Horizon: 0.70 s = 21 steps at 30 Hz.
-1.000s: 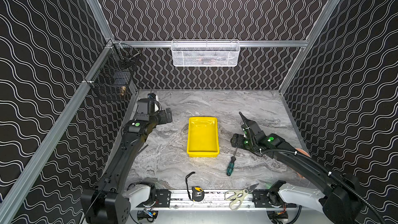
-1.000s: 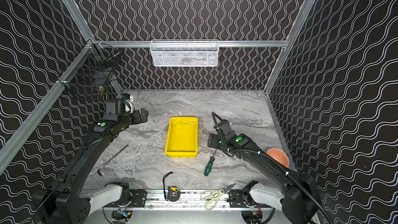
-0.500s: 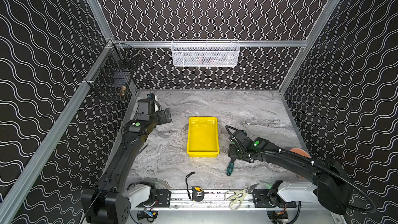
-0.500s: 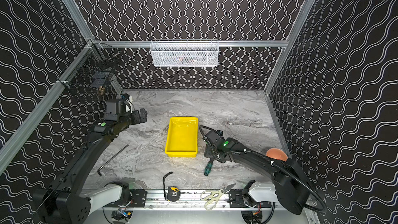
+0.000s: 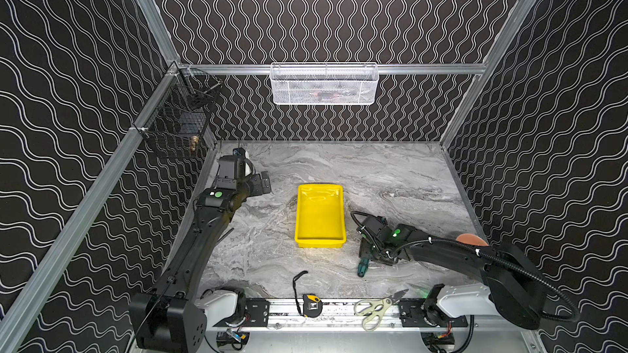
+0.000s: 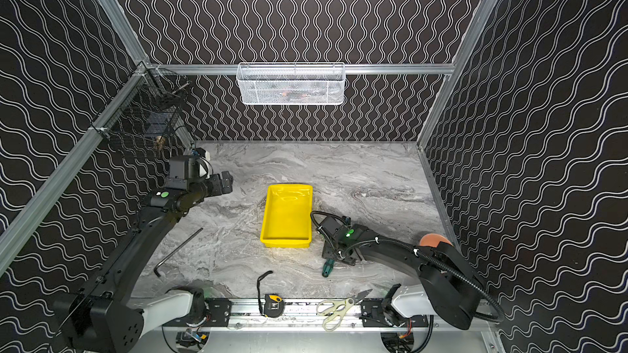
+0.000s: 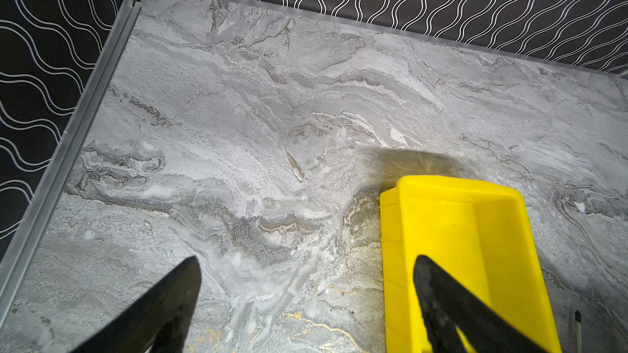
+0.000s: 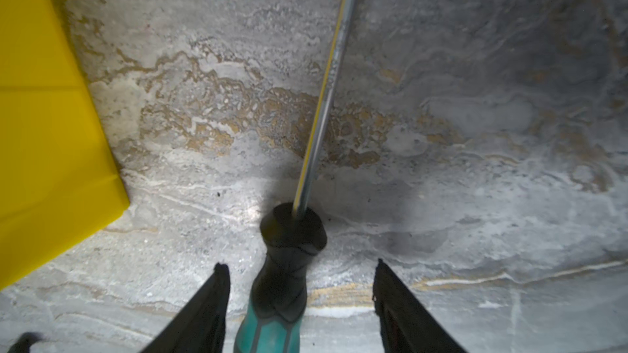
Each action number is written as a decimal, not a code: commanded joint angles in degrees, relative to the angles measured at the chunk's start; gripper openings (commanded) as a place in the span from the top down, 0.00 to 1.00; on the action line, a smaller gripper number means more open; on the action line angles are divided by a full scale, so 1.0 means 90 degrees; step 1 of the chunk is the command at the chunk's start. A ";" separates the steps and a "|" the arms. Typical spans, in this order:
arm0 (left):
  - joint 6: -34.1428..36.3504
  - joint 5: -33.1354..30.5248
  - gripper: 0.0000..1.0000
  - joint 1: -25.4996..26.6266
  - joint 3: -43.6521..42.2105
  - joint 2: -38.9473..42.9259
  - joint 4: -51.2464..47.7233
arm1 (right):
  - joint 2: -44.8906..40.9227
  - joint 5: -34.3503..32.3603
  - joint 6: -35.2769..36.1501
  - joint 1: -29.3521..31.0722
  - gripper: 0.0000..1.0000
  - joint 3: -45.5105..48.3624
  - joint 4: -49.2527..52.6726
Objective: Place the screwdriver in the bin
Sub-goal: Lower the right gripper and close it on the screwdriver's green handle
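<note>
Your right gripper (image 8: 299,266) sits low over the marble table (image 8: 475,130) with its jaws apart. One of its fingers (image 8: 210,303) is on each side of the screwdriver (image 8: 289,239) handle, with a gap showing on both sides, so nothing is gripped yet. The tool lies flat on the table, outside the bin (image 5: 319,242) and near its near right corner. Before you close, centre the handle: it looks a little nearer one finger, and an uneven squeeze could roll or swing it. Take it on the black neck or the teal ribbing, not the thin shaft, and grip firmly. Then lift straight up until the tip would clear the flared rim, carry it over the yellow floor, and line it up with the bin's long side before letting go. Your left gripper (image 7: 306,263) hangs open and empty, left of the bin's far end; leave it there.
</note>
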<state>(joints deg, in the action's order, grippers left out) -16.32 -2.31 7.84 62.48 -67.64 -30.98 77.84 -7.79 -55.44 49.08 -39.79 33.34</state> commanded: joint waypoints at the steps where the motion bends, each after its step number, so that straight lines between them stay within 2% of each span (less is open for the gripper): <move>1: -0.0041 0.0015 0.01 -0.0013 0.0025 -0.0031 -0.0033 | 0.0126 0.0015 -0.0082 0.0008 0.32 -0.0005 -0.0185; 9: -0.0041 0.0042 0.01 -0.0065 0.0011 0.0012 -0.0008 | 0.0455 0.0138 -0.0002 0.0006 0.33 0.0027 -0.0432; 21: -0.0056 0.0044 0.01 -0.0124 0.0021 -0.0025 -0.0053 | 0.0391 0.0065 -0.0069 0.0034 0.46 -0.0061 -0.0104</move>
<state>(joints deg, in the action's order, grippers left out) -16.34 -2.26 6.83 62.48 -67.81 -31.14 81.84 -7.55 -54.87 49.12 -40.01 30.35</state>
